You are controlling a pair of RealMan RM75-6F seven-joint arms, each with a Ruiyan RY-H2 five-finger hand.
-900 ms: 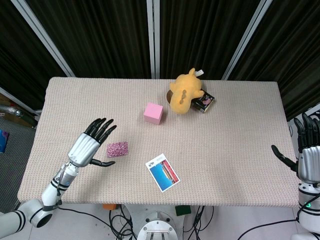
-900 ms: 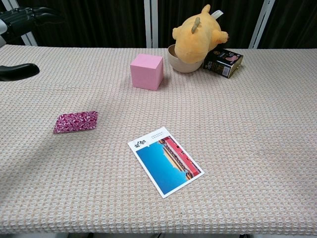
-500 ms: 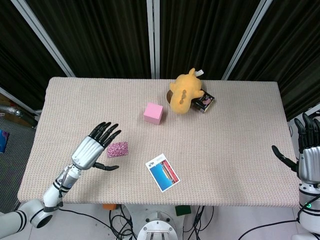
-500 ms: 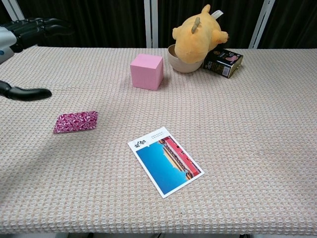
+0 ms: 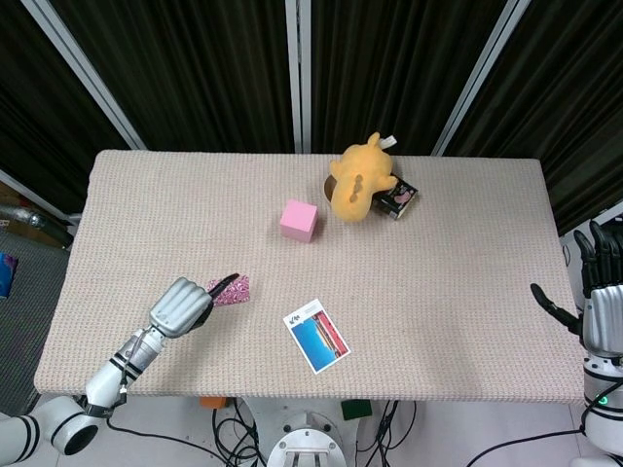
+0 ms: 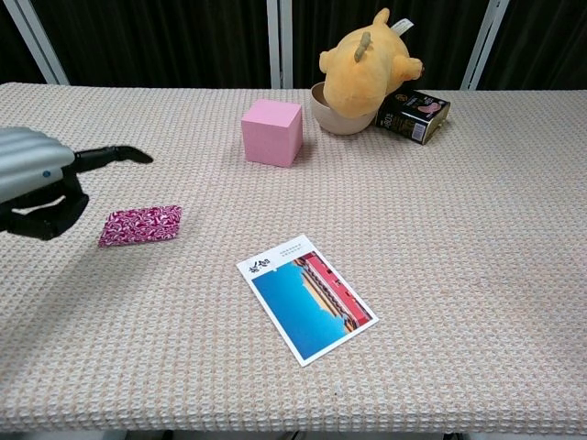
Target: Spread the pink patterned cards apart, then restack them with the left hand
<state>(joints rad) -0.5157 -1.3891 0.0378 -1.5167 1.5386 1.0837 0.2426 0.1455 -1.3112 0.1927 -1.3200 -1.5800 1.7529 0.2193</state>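
The pink patterned cards (image 5: 237, 291) lie in one small stack on the woven table mat, left of centre, and show whole in the chest view (image 6: 140, 225). My left hand (image 5: 183, 305) is just left of the stack, most fingers curled in and one dark finger (image 5: 225, 283) stretched out over the stack's far left side. In the chest view this hand (image 6: 35, 183) hangs at the left edge, its outstretched finger (image 6: 110, 155) above and behind the cards; contact cannot be told. It holds nothing. My right hand (image 5: 598, 297) stays at the table's right edge, fingers spread and empty.
A blue and red postcard (image 5: 316, 335) (image 6: 306, 297) lies right of the cards near the front edge. Behind them stand a pink cube (image 5: 299, 220) (image 6: 271, 132), a yellow plush (image 5: 361, 180) on a bowl, and a small dark box (image 5: 398, 198).
My left hand has dropped lower and nearer the front edge and curled its spread fingers in, leaving one finger pointing over the cards. The cards and the right hand have not moved.
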